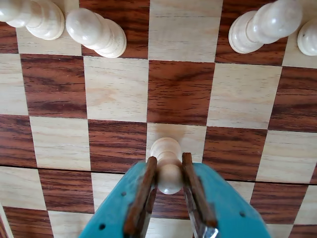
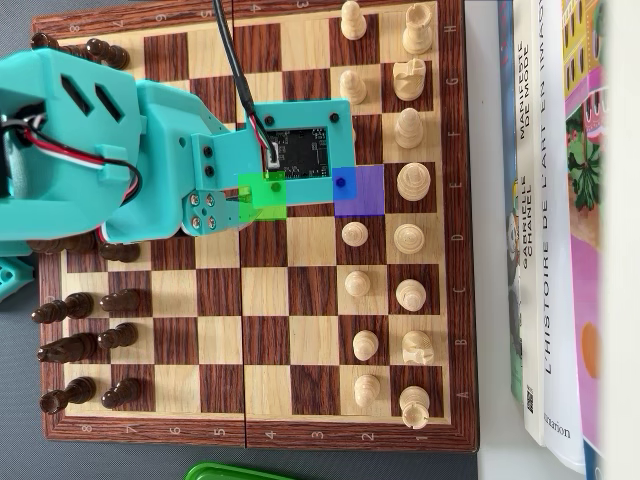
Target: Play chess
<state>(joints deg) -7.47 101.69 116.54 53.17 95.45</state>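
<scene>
In the wrist view my teal gripper [image 1: 169,164] with brown pads is shut on a white pawn [image 1: 166,148], gripping it just below its round head. The pawn is upright over a light square of the wooden chessboard [image 1: 178,91]; I cannot tell whether its base touches. In the overhead view my teal arm [image 2: 150,150] reaches from the left over the board [image 2: 265,330] and hides the jaws and the held pawn. A green patch [image 2: 263,192] and a purple patch [image 2: 358,190] mark two squares in the same row.
White pawns [image 1: 96,32] [image 1: 262,25] stand in a row ahead in the wrist view. In the overhead view white pieces [image 2: 410,240] fill the right files and dark pieces [image 2: 85,345] the left. Books [image 2: 560,220] lie right of the board; a green lid [image 2: 235,472] lies below.
</scene>
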